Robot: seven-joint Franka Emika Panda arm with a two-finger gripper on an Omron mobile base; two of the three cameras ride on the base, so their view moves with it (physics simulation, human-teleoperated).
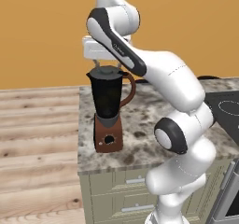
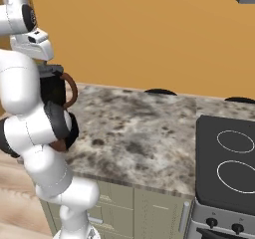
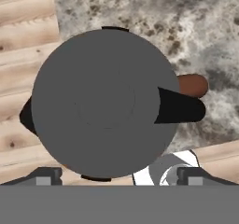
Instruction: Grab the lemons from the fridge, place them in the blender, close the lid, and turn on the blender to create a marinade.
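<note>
The blender [image 1: 108,107] stands near the left end of the counter, a black jar on a brown base with a round knob. The dark grey lid [image 1: 108,71] rests on the jar's top. My gripper [image 1: 108,63] hangs straight above it, open, with both fingertips above the lid and nothing held. In the hand view the lid [image 3: 105,101] is a wide grey disc. The blender's brown handle [image 3: 192,85] sticks out to its right, and my fingertips [image 3: 44,175] stand wide apart at the bottom. The lemons and the fridge are out of view.
A speckled stone counter [image 2: 134,128] runs right to a black stove top [image 2: 226,163] with ring burners. Beige drawers [image 1: 121,190] sit below the counter. A wooden floor [image 1: 37,143] lies left of the counter's edge, and an orange wall rises behind.
</note>
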